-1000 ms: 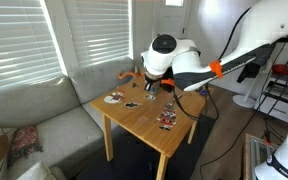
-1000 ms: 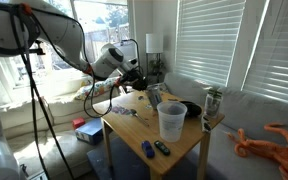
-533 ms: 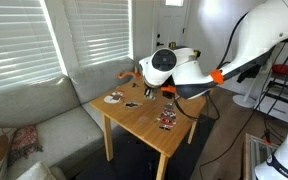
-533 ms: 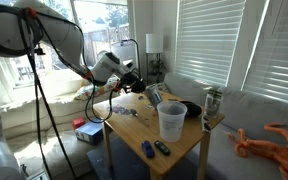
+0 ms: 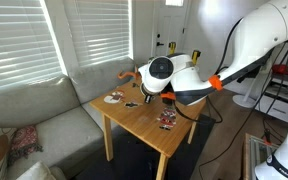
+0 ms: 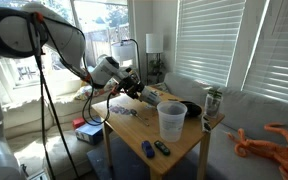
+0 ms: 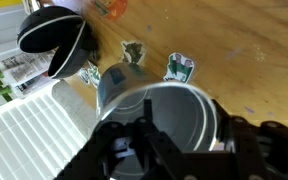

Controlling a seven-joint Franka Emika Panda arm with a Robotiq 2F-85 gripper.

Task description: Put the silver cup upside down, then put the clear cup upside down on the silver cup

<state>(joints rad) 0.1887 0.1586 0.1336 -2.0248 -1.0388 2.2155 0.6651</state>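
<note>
Claw (image 6: 140, 88): hovering low over the left part of the tabletop (image 6: 134, 132). In the wrist view its dark fingers (image 7: 134, 150) are astride the silver cup's rim, but I cannot tell whether they are squeezing it or standing loose.
Silver cup: sitting right at the claw, turning its open mouth and shiny inside toward the wrist camera. Its base is hidden.
Clear cup (image 6: 171, 120): standing mouth-up on the tabletop, right of the claw and well apart from it.
Black case (image 7: 46, 30): lying on the tabletop beyond the silver cup.
Stickers (image 7: 181, 67): two small flat cutouts lying on the wood just past the silver cup.
</note>
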